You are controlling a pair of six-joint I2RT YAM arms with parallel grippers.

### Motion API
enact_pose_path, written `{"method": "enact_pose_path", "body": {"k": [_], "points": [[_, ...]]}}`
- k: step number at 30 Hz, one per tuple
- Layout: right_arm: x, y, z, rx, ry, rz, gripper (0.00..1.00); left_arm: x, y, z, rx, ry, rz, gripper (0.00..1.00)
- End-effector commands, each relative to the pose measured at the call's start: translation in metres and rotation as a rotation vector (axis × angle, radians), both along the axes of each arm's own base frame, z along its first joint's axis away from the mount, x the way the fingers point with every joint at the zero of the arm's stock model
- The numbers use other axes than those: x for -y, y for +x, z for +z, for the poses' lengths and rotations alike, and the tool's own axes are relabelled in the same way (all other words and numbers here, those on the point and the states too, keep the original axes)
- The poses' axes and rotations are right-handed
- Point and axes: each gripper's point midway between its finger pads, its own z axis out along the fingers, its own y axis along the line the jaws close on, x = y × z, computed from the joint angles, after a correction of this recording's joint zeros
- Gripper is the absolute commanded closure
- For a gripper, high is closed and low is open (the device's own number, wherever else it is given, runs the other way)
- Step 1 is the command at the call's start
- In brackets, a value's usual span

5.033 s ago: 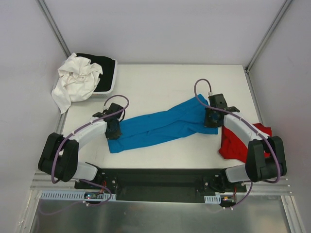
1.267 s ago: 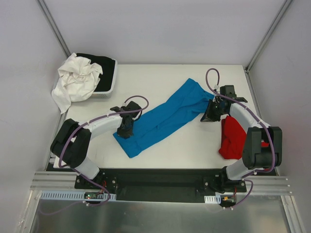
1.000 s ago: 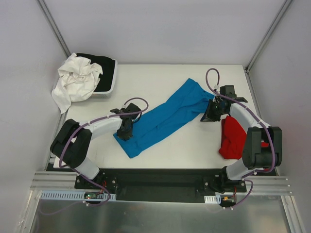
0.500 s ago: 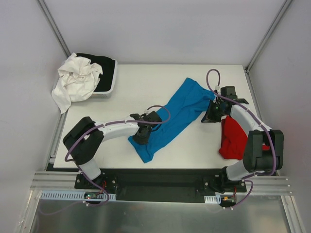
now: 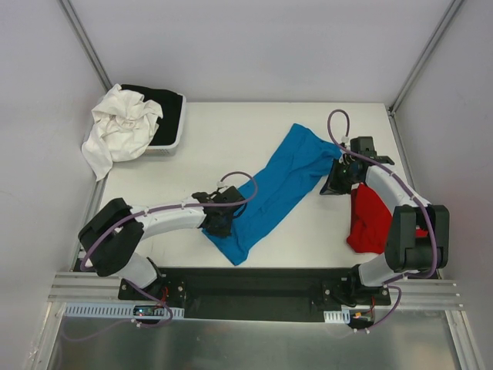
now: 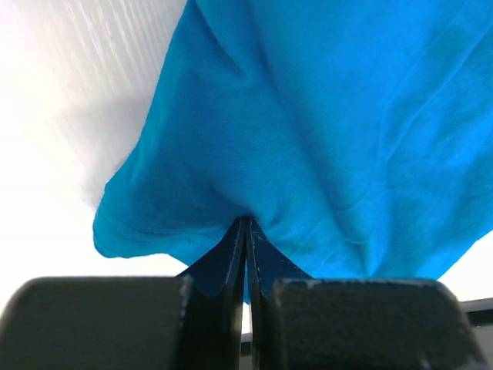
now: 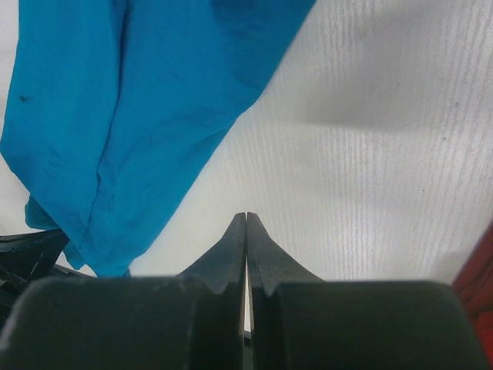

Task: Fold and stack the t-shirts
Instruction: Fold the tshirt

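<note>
Left hand [image 5: 222, 222] clenched, pinching blue shirt [image 5: 281, 181] near its near end. Right hand [image 5: 333, 183] clenched empty over surface [image 5: 231, 139], between blue shirt and red shirt [image 5: 368, 220].

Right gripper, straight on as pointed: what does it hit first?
Likely the bare table; the right gripper, jaws shut, points down at it. The turquoise t-shirt lies just beyond, depth unclear.

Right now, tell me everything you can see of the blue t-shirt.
The blue t-shirt looks like soft, wrinkled turquoise cotton. It is bunched into a long band lying diagonally on the white table, from near-centre towards the far right. The left gripper is shut on a pinch of fabric near its nearer end. The right gripper is shut beside it, holding none.
</note>
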Motion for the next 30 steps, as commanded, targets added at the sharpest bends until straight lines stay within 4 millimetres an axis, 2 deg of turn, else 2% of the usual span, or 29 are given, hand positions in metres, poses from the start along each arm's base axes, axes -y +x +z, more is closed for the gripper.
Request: {"method": "enact_pose_path", "body": {"k": [1, 4, 13, 14, 17, 18, 19, 21, 22, 24, 25, 27, 28, 29, 30], "points": [[0.000, 0.017, 0.013, 0.052, 0.009, -0.004, 0.99, -0.029, -0.063, -0.026, -0.215, 0.109, 0.038, 1.00], [0.000, 0.023, 0.014, 0.050, 0.010, -0.009, 0.99, -0.035, -0.072, -0.027, -0.224, 0.125, 0.049, 1.00], [0.003, 0.064, 0.026, 0.081, 0.010, -0.041, 0.99, -0.050, -0.093, -0.027, -0.239, 0.146, 0.078, 1.00], [0.003, 0.067, 0.020, 0.063, 0.008, -0.041, 0.99, -0.051, -0.095, -0.026, -0.236, 0.143, 0.083, 1.00], [0.002, 0.083, 0.022, 0.071, 0.008, -0.045, 0.99, -0.056, -0.100, -0.026, -0.240, 0.151, 0.085, 1.00], [0.002, 0.086, 0.012, 0.039, 0.007, -0.044, 0.99, -0.058, -0.101, -0.024, -0.238, 0.154, 0.084, 1.00], [0.001, 0.097, 0.018, 0.060, 0.011, -0.043, 0.99, -0.055, -0.095, -0.019, -0.209, 0.144, 0.083, 1.00], [0.000, 0.105, 0.008, 0.029, 0.013, -0.041, 0.99, -0.058, -0.088, -0.004, -0.172, 0.170, 0.066, 1.00], [-0.002, 0.115, 0.014, 0.047, 0.022, -0.044, 0.99, -0.049, -0.067, 0.016, -0.078, 0.152, 0.063, 1.00], [-0.007, 0.125, 0.008, 0.029, 0.044, -0.045, 0.99, -0.044, -0.049, 0.040, -0.005, 0.160, 0.022, 1.00], [-0.009, 0.130, 0.007, 0.027, 0.058, -0.048, 0.99, -0.025, -0.033, 0.061, 0.046, 0.116, 0.012, 1.00], [-0.024, 0.153, 0.024, 0.074, 0.128, -0.040, 0.99, -0.014, -0.017, 0.076, 0.092, 0.116, -0.018, 1.00], [-0.028, 0.160, 0.014, 0.056, 0.137, -0.039, 0.99, 0.002, -0.007, 0.085, 0.106, 0.100, -0.031, 1.00], [-0.038, 0.175, 0.033, 0.103, 0.142, -0.018, 0.99, 0.008, -0.003, 0.088, 0.106, 0.101, -0.062, 1.00], [-0.040, 0.182, 0.033, 0.105, 0.135, -0.013, 0.99, 0.013, 0.001, 0.090, 0.108, 0.105, -0.078, 1.00]]}}
